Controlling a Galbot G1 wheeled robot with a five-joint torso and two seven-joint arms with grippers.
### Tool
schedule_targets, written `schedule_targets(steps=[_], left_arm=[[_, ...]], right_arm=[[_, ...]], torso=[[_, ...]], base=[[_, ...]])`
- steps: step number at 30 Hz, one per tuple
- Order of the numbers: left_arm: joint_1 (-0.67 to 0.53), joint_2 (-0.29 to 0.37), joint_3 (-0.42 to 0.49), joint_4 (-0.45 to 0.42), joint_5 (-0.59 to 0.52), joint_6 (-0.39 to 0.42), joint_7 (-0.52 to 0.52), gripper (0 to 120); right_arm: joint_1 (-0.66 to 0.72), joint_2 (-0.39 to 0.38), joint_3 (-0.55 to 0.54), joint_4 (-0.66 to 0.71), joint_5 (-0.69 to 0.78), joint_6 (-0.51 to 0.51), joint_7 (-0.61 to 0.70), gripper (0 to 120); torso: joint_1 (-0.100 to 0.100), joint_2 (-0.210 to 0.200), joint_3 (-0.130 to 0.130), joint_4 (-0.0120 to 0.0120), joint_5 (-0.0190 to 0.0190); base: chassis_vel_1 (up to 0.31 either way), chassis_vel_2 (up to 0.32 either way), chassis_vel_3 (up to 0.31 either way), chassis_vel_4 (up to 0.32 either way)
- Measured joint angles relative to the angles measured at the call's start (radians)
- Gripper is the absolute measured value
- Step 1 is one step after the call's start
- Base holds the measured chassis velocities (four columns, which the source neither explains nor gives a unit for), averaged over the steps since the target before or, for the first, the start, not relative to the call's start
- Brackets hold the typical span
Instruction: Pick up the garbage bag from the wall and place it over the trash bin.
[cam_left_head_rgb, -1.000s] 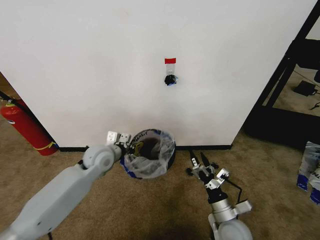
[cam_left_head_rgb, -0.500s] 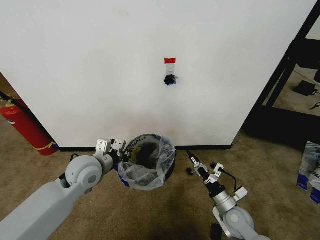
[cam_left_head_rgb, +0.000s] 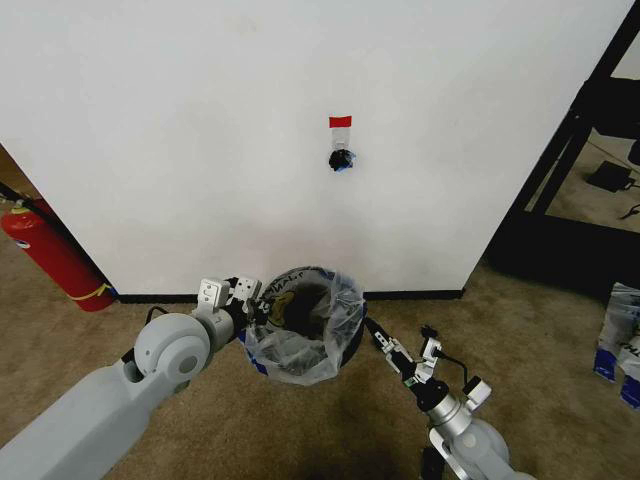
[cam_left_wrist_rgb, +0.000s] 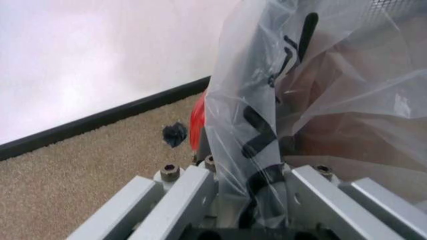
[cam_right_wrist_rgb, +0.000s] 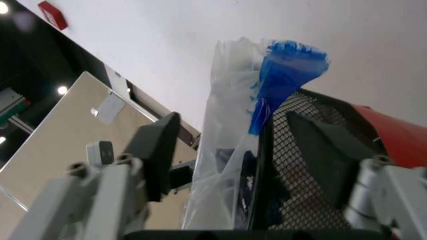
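The garbage bag (cam_left_head_rgb: 298, 348), thin translucent plastic with black lettering, is draped over the mouth of the dark trash bin (cam_left_head_rgb: 352, 338) standing against the wall (cam_left_head_rgb: 200, 130). My left gripper (cam_left_head_rgb: 250, 305) is at the bin's left rim, shut on the bag's edge. In the left wrist view the film (cam_left_wrist_rgb: 267, 100) runs between the left gripper's (cam_left_wrist_rgb: 252, 167) fingers, beside the bin's red base (cam_left_wrist_rgb: 198, 120). My right gripper (cam_left_head_rgb: 398, 332) is open at the bin's right rim. In the right wrist view the mesh rim (cam_right_wrist_rgb: 313, 165) and the bag's blue patch (cam_right_wrist_rgb: 287, 65) lie between the right gripper's (cam_right_wrist_rgb: 233, 125) spread fingers.
A black hook (cam_left_head_rgb: 342, 159) under a red tape strip (cam_left_head_rgb: 341, 122) is bare on the wall. A red fire extinguisher (cam_left_head_rgb: 50, 255) leans at the left. A black shelf frame (cam_left_head_rgb: 570, 150) and white-and-blue packages (cam_left_head_rgb: 620, 340) stand at the right. Brown carpet lies around the bin.
My right gripper has moved left and slightly back, up to the bin's right rim. The bag's mouth has spread wider over the bin. My left gripper has shifted slightly at the left rim.
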Motion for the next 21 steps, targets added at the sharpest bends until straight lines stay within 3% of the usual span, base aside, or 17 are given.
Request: schedule_targets(steps=[9,15,21], left_arm=[[0.01,0.006,-0.002,-0.012,0.002,0.0,0.001,0],[0.023,0.011,-0.007,-0.013,0.013,0.0,0.002,0],[0.034,0.011,-0.011,-0.023,0.014,0.0,0.002,0]], right_arm=[[0.003,0.008,0.005,0.002,-0.001,0.01,-0.009,30],[-0.001,0.012,0.008,0.002,-0.015,0.023,-0.02,3],[0.0,0.016,0.009,-0.006,-0.027,0.035,-0.016,0]], torso=[[0.0,0.0,0.0,0.0,0.0],[0.0,0.0,0.0,0.0,0.0],[0.0,0.0,0.0,0.0,0.0]], base=[[0.0,0.0,0.0,0.0],[0.0,0.0,0.0,0.0],[0.0,0.0,0.0,0.0]])
